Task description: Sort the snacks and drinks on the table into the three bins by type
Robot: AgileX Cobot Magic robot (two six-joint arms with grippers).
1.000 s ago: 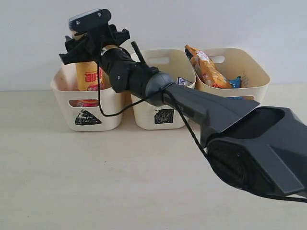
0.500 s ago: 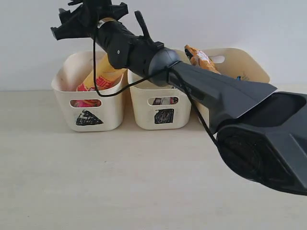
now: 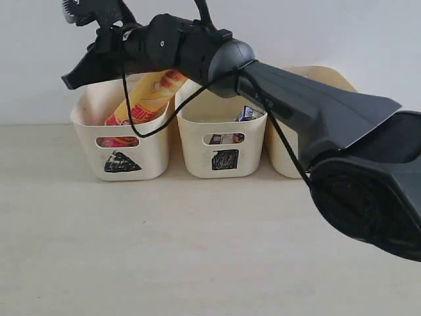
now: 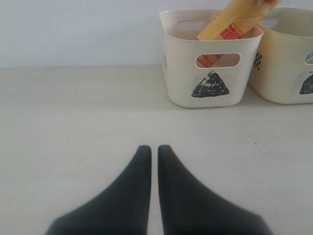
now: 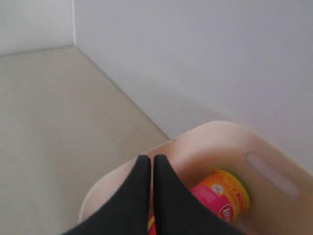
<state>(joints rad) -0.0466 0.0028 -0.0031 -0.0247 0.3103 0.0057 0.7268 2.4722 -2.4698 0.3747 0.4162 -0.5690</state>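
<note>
Closest to me, the bulky dark right arm (image 3: 342, 164) fills the lower right of the exterior view and stretches away toward the upper left. Low over the pale tabletop (image 3: 164, 250), the left gripper (image 4: 152, 149) has its two black fingers pressed almost together, with only a thin slit between them and nothing in it.

Beyond stands a row of cream plastic tubs. The triangle tub (image 3: 122, 141) is on the left and the square tub (image 3: 223, 141) is in the middle. The third tub (image 3: 279, 158) is mostly hidden behind the arm.

A yellow-and-red crisp tube (image 3: 148, 95) leans tilted inside the triangle tub, its top poking over the rim. A pink shape (image 3: 118, 141) shows through that tub's handle cut-out. A small blue-and-white carton (image 3: 248, 113) peeks above the square tub's rim.

Farthest back and high up, the right gripper (image 5: 150, 164) hangs over the triangle tub's rim, its fingers closed together and empty.
</note>
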